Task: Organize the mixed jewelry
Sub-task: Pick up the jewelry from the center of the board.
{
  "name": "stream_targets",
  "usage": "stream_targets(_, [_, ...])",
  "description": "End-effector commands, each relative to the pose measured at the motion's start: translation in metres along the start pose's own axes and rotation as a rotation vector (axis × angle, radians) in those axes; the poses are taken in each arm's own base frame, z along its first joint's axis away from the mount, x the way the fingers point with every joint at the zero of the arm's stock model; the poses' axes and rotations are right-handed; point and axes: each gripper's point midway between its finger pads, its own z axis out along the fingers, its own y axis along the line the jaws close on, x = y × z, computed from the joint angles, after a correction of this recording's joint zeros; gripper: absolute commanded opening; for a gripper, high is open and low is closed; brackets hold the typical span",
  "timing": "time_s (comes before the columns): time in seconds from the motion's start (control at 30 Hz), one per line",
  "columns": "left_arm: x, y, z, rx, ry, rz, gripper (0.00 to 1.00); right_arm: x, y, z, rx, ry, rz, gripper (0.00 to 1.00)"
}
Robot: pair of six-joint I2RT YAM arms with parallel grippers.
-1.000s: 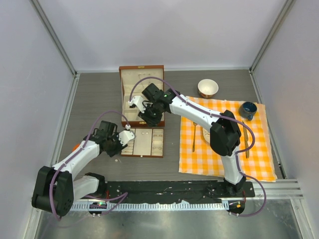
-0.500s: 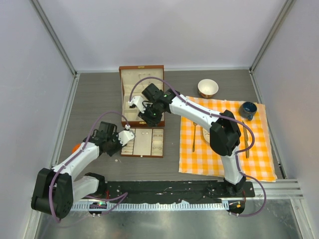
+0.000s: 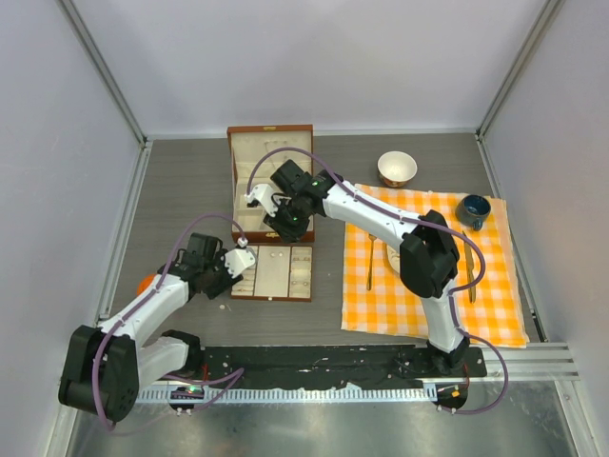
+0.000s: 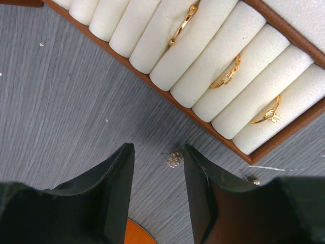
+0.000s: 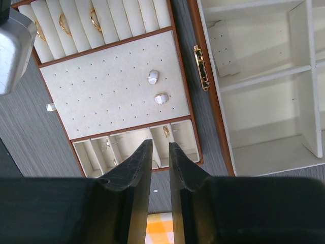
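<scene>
While my left arm (image 3: 157, 303) lies low, stretched from its base forward and rightward to the left edge of the tray (image 3: 278, 276), the left gripper (image 4: 158, 150) points down at the grey, fine-grained worktop (image 4: 61, 101). Its black wedge-shaped fingers (image 4: 114, 193) are released and apart, with nothing between them. Just ahead of the gap, close to the right-hand fingertip, a tiny pearl-cluster stud (image 4: 175, 159) lies on the worktop beside the tray's brown wooden rim. I see a second bead-like bit (image 4: 255, 181) lying further right. Beyond them, the tray's cream padded rolls (image 4: 203, 46) hold thin gold rings (image 4: 227, 74) tucked into the slots.

My right arm (image 3: 376, 217) runs from its base to a bend over the orange checked cloth (image 3: 495, 295), then reaches left toward the open wooden box (image 3: 270, 130). The right gripper (image 5: 159, 144) hangs above the tray's small compartments, its jaws parted by only a slim gap that looks empty to me. On the tray's cream perforated pad (image 5: 91, 101) lie two pale, glossy oval studs (image 5: 153, 77).
</scene>
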Motion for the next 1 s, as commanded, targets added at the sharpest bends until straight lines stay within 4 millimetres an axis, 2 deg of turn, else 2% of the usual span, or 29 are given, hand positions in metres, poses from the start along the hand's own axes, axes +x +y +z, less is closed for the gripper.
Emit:
stream_targets(0.0, [0.019, -0.009, 0.002, 0.020, 0.069, 0.005, 0.48, -0.015, -0.003, -0.006, 0.006, -0.054, -0.005, 0.25])
stream_targets(0.33, [0.029, -0.019, -0.001, 0.043, 0.091, 0.005, 0.48, -0.015, -0.003, -0.004, 0.003, -0.051, -0.007, 0.25])
stream_targets(0.63, [0.028, -0.022, -0.005, 0.062, 0.068, 0.008, 0.44, -0.013, -0.003, -0.004, 0.001, -0.048, -0.003, 0.25])
stream_targets(0.97, [0.022, -0.024, 0.001, 0.120, 0.069, 0.003, 0.39, -0.011, -0.002, -0.004, 0.003, -0.046, -0.004, 0.25])
